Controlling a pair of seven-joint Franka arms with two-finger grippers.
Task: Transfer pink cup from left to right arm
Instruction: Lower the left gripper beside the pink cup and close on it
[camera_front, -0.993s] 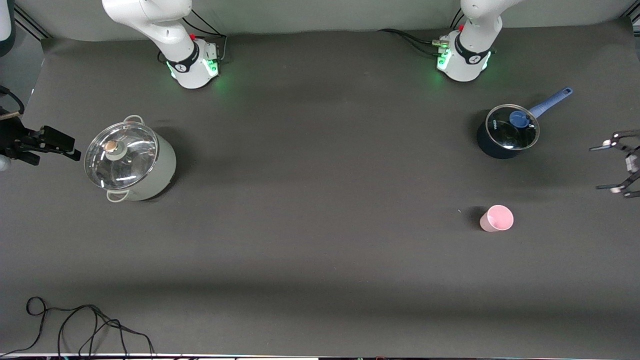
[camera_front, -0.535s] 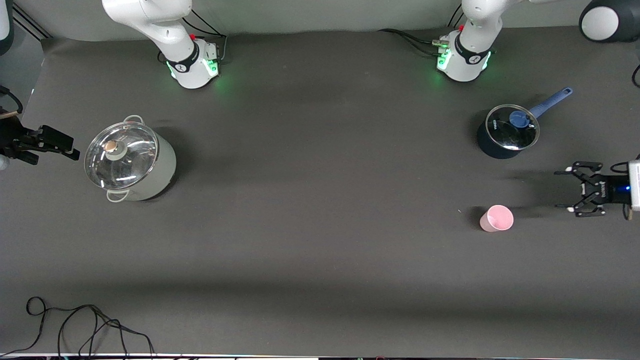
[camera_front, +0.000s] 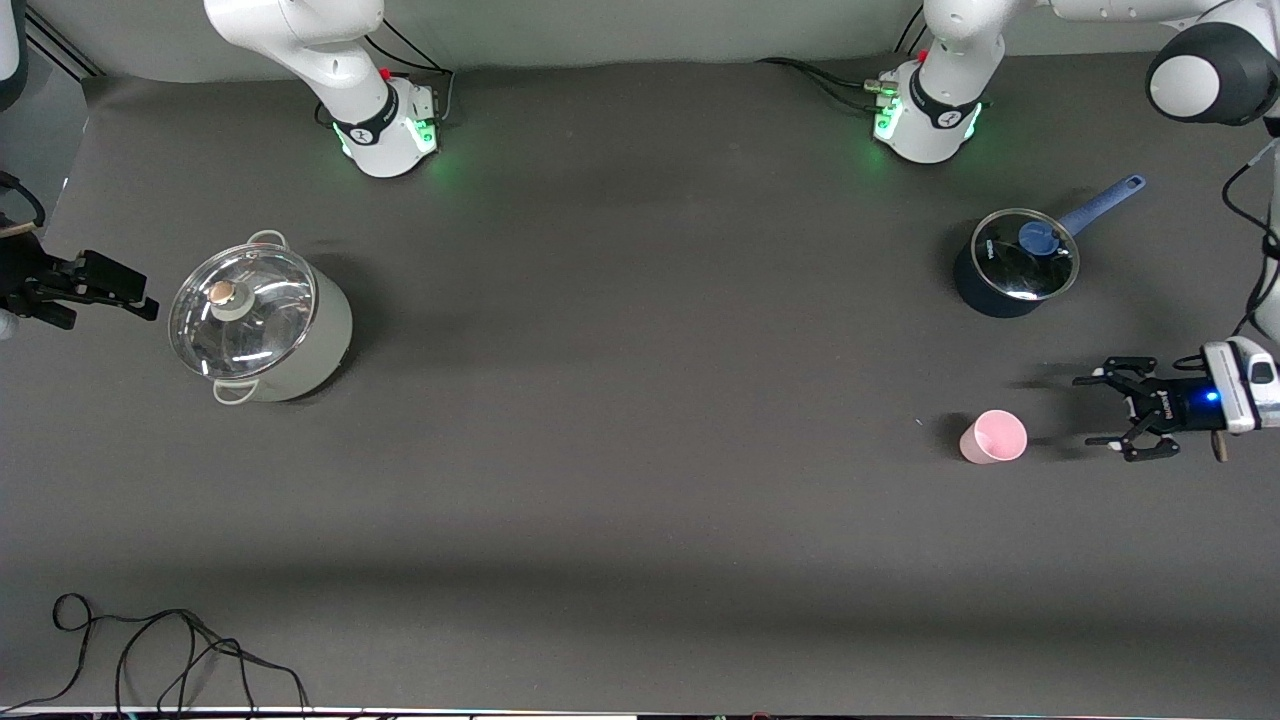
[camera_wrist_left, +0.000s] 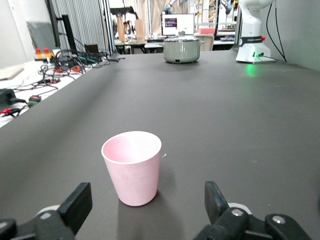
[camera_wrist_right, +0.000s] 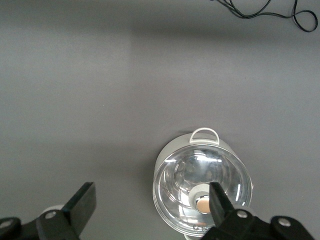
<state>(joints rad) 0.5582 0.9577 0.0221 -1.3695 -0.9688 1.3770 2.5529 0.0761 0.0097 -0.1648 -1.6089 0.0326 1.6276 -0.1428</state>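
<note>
Pink cup stands upright — just beside the spread left end effector.

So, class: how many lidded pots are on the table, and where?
2. The grey-green stockpot sits toward the right arm's end; the dark blue saucepan sits toward the left arm's end, farther from the front camera than the pink cup.

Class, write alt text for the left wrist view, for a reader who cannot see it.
An upright, empty pink cup stands on the dark table, centred just ahead of the left hand, whose open fingers do not touch it. At the right arm's end of the table sit a lidded grey pot and a white robot base.
</note>
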